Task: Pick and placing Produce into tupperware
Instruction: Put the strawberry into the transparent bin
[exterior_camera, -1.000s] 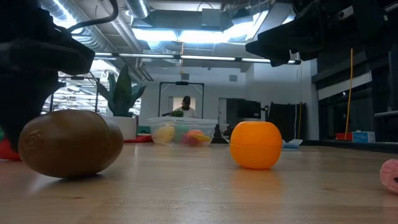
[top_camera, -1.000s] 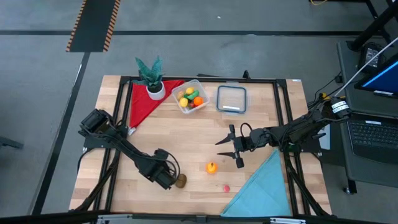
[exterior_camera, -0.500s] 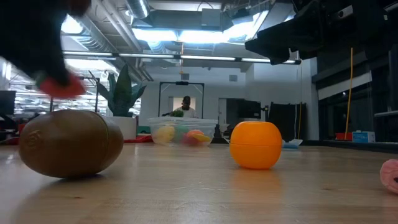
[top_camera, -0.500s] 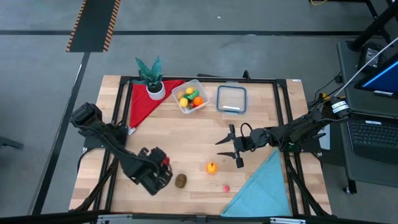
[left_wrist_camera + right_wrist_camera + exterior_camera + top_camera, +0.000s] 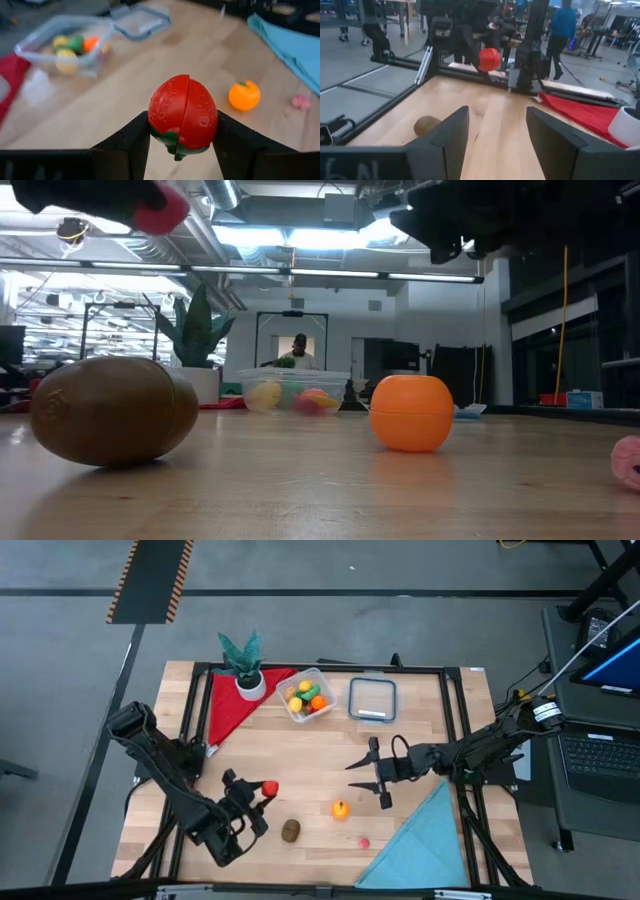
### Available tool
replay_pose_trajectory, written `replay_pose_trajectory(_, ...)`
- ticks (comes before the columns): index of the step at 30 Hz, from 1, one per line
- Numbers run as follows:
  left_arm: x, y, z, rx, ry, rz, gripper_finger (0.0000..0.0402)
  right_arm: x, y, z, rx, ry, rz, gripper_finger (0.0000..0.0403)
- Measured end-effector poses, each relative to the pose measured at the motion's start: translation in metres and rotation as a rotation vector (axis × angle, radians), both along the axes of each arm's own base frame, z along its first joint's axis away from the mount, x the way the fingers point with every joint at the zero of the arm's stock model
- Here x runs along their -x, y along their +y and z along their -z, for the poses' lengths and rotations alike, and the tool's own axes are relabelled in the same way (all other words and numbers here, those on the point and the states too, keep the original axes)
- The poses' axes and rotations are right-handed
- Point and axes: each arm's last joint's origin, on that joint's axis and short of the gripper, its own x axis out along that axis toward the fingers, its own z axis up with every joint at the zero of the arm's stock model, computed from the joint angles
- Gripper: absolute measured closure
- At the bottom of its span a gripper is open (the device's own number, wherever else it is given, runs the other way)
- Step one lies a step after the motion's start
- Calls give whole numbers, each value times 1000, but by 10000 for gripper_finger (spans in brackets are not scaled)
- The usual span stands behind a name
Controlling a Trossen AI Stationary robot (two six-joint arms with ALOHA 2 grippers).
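My left gripper (image 5: 262, 791) is shut on a red toy strawberry (image 5: 182, 115), held in the air over the table's near left part; the low view shows the strawberry (image 5: 160, 212) high up. The clear tupperware (image 5: 307, 694) stands at the far middle with several produce pieces in it. A brown fruit (image 5: 290, 831), an orange (image 5: 340, 809) and a small pink piece (image 5: 364, 842) lie on the wood near the front. My right gripper (image 5: 368, 777) hangs open above the table's middle right, with nothing between its fingers. My left gripper pinches the strawberry's two opposite sides (image 5: 152, 127) between its two fingers, on the half toward its green leaf end. The fingers (image 5: 131, 142) slant a little downward toward the table's middle. The strawberry is lifted clear of the table.
A flat clear lid (image 5: 372, 699) lies right of the tupperware. A potted plant (image 5: 242, 665) stands on a red cloth (image 5: 230, 705) at the far left. A blue cloth (image 5: 425, 840) covers the near right corner. A black frame (image 5: 455, 730) borders the table.
My left gripper has risen from the table beside the brown fruit, carrying the red strawberry up clear of the wood. Its wrist has turned and now points toward the table's middle. The brown fruit has stayed where it was.
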Motion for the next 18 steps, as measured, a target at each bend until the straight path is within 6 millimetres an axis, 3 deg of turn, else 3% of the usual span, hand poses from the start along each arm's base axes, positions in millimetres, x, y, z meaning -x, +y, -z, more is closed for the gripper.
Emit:
replay_pose_trajectory(9, 3, -2, -1, -90, -7, 32, 226, 0, 0, -1, -61, 5, 2, 202)
replay_pose_trajectory(18, -21, 0, -4, -116, 38, 95, 235, 0, 0, -1, -87, 9, 2, 202)
